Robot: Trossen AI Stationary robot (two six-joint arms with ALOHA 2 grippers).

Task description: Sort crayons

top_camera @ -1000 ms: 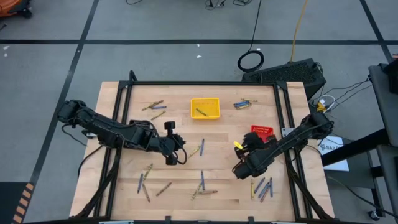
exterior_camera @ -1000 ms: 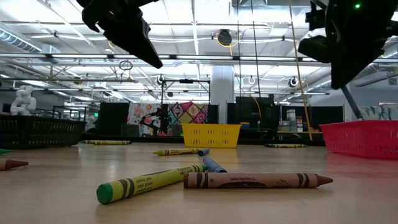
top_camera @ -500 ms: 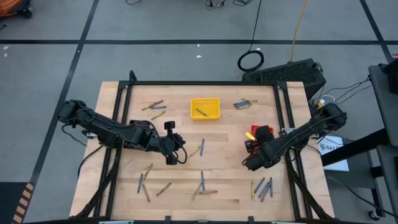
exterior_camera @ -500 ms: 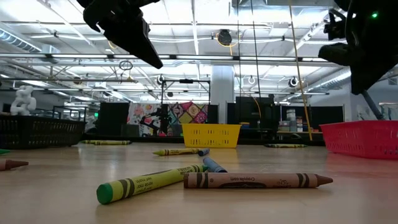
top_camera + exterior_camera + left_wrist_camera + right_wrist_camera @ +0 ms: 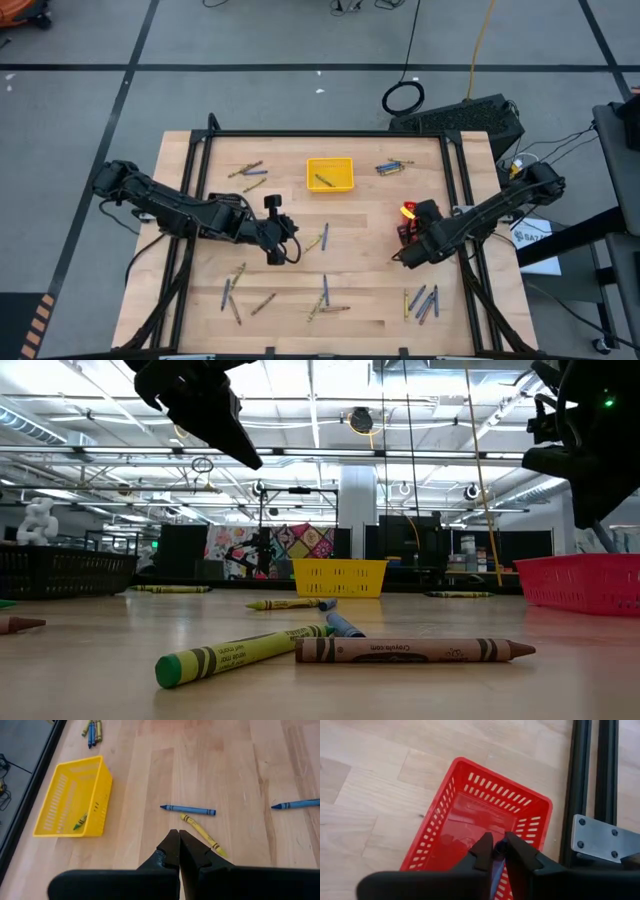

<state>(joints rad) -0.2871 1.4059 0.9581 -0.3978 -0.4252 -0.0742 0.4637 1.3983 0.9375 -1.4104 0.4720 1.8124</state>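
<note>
Crayons lie scattered on the wooden table: a cluster [image 5: 422, 300] at the near right, others [image 5: 325, 290] in the middle, and a green one [image 5: 240, 653] beside a brown one [image 5: 410, 650] close to the low camera. My right gripper [image 5: 496, 851] hangs over the red basket [image 5: 485, 815] at the table's right, shut on a bluish crayon. My left gripper [image 5: 178, 836] is shut with nothing in it. It hovers above the middle of the table, just short of a blue crayon [image 5: 189, 810] and a yellow crayon [image 5: 202, 834]. My right gripper pinches a bluish crayon [image 5: 497, 854] between its two fingers. Only a sliver of it shows in the narrow gap, so I cannot tell which part of it is held. The fingers slant down from the table's right side. The crayon is lifted clear, above the red basket's inside.
A yellow basket [image 5: 330, 173] stands at the far middle with a green crayon [image 5: 80, 821] in it. More crayons lie at the far left [image 5: 247, 170] and far right [image 5: 393, 167]. A black frame rail [image 5: 597, 765] runs along the table's right edge beside the red basket.
My right gripper has gone a little way from beside the red basket toward the table's right edge, and now hangs over it.
</note>
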